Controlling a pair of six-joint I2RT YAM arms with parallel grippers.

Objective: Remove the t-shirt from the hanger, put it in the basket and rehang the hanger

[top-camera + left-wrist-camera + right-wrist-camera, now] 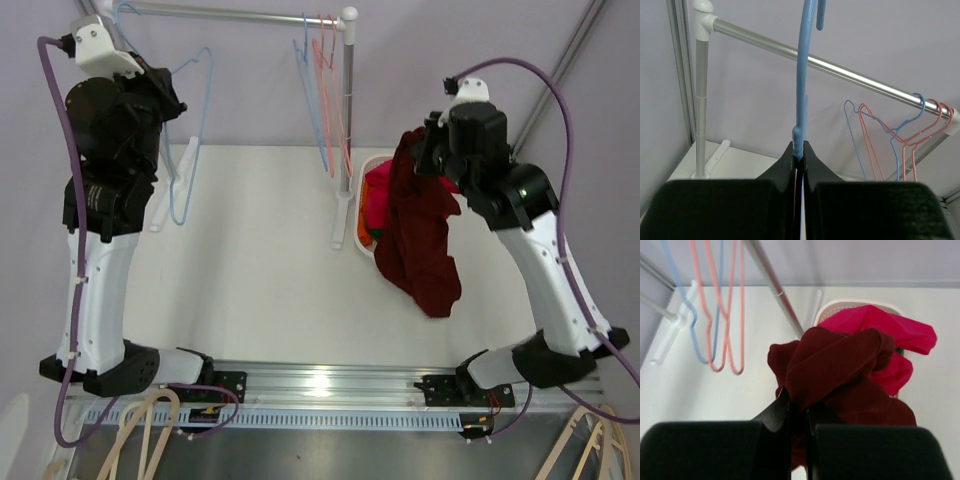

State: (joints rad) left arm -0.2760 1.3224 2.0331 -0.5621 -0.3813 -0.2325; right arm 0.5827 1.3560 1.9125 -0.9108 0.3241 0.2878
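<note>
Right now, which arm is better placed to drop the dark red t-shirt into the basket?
Probably right. The right gripper is shut on the dark red t-shirt, which hangs close to the basket. The left gripper is shut on the blue hanger, far from it.

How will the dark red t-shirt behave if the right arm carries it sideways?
Probably floppy: the dark red t-shirt hangs in loose folds from the right gripper. It would likely sway and trail. Its low hem may brush the table or snag the basket.
</note>
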